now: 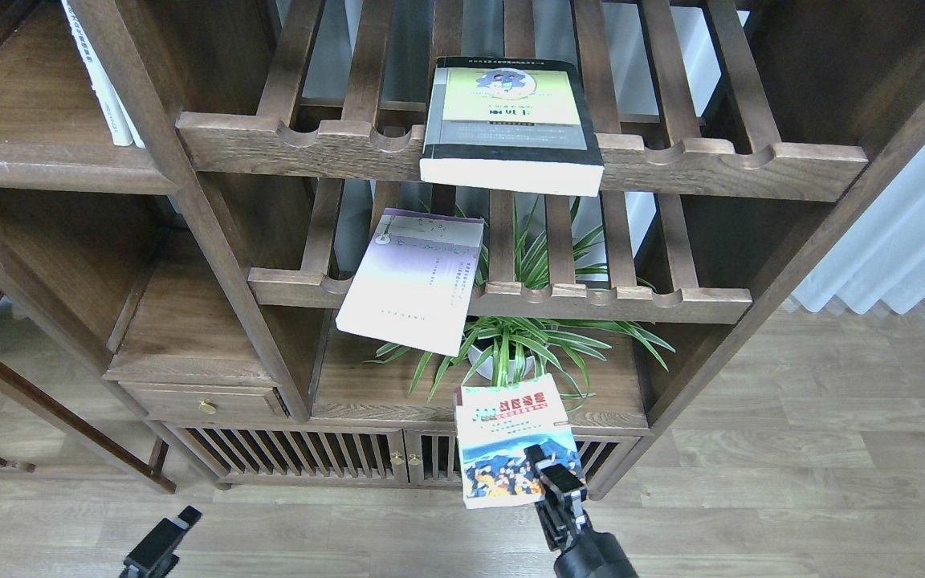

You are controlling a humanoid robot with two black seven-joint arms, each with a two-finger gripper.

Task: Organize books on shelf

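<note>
A thick yellow-green book with a black border lies flat on the upper slatted rack, its page edge overhanging the front rail. On the lower slatted rack a thin lavender-white book lies skewed, hanging over the rail. My right gripper is shut on the lower right corner of the colourful "300" book, which it holds in the air in front of the cabinet doors. The flat plank shelf with a rounded front edge is at the upper left. Only the dark tip of my left gripper shows at the bottom left.
White books stand on the plank shelf at the upper left. A potted spider plant sits under the lower rack. A small drawer and slatted cabinet doors are below. Wooden floor lies in front, and a white curtain hangs at right.
</note>
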